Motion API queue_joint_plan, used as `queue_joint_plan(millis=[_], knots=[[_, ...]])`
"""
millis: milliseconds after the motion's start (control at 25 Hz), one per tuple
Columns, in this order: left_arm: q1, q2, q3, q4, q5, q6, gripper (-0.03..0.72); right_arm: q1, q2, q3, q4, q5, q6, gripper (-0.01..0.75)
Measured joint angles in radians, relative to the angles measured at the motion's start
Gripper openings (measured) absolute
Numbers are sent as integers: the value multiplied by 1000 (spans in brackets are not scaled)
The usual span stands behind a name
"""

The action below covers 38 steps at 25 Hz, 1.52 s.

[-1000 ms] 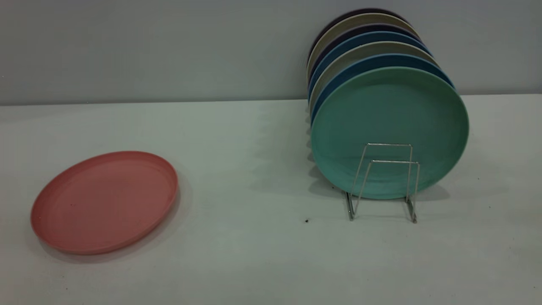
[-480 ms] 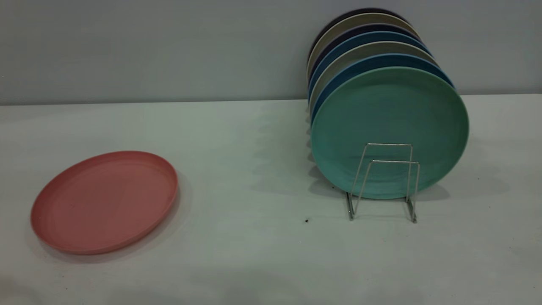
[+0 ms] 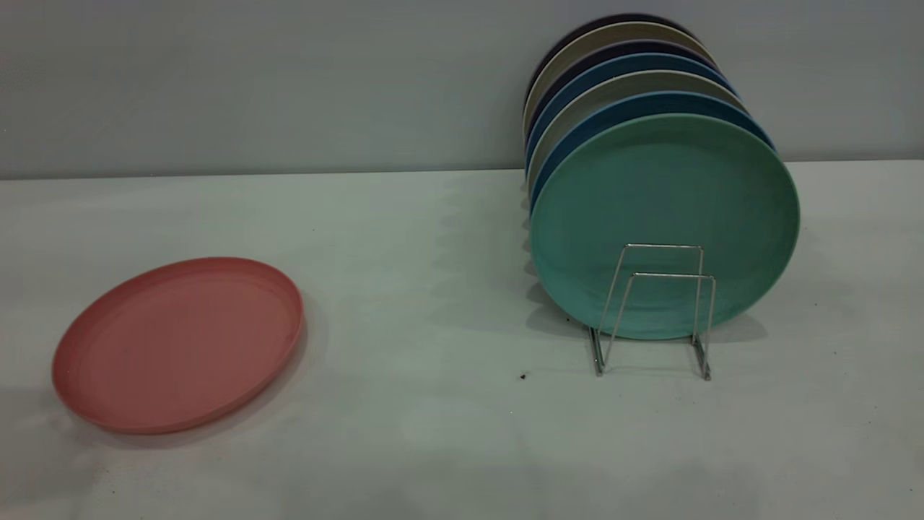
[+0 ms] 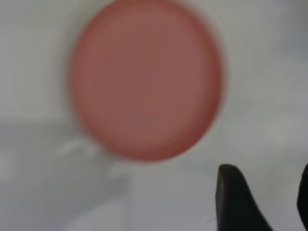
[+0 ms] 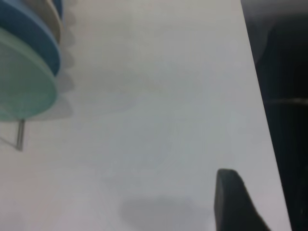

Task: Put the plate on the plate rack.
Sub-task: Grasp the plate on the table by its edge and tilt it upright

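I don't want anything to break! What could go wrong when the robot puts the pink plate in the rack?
1. The plate lies flat on the table, so a gripper may struggle to get under its low rim and it could slide.
2. The rack is nearly full; only the front loops look free, close before the green plate. A bump might tip the standing plates.

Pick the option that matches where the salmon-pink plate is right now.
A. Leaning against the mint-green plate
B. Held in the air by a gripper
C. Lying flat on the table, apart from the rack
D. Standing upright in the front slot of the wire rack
C: the plate lies flat on the table, well apart from the plate rack, whose front loops stand bare before the mint-green plate.
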Motion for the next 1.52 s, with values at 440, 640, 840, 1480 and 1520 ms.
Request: queue_joint_plan(millis=[440, 640, 840, 1480, 1520], knots=[[91, 266, -9, -219, -53, 210, 346, -161, 55, -1, 394, -78, -315, 247], [103, 384, -9, -185, -90, 205, 346, -235, 72, -7, 670, -81, -542, 247], [209, 487, -10, -173, -103, 182, 346, -258, 95, -8, 930, -53, -798, 247], [213, 700, -57, -211, -181, 256, 466, -291, 221, -32, 1075, -39, -1021, 468], [209, 712, -58, -215, -194, 260, 468, -291, 222, -32, 1075, -39, -1021, 492]])
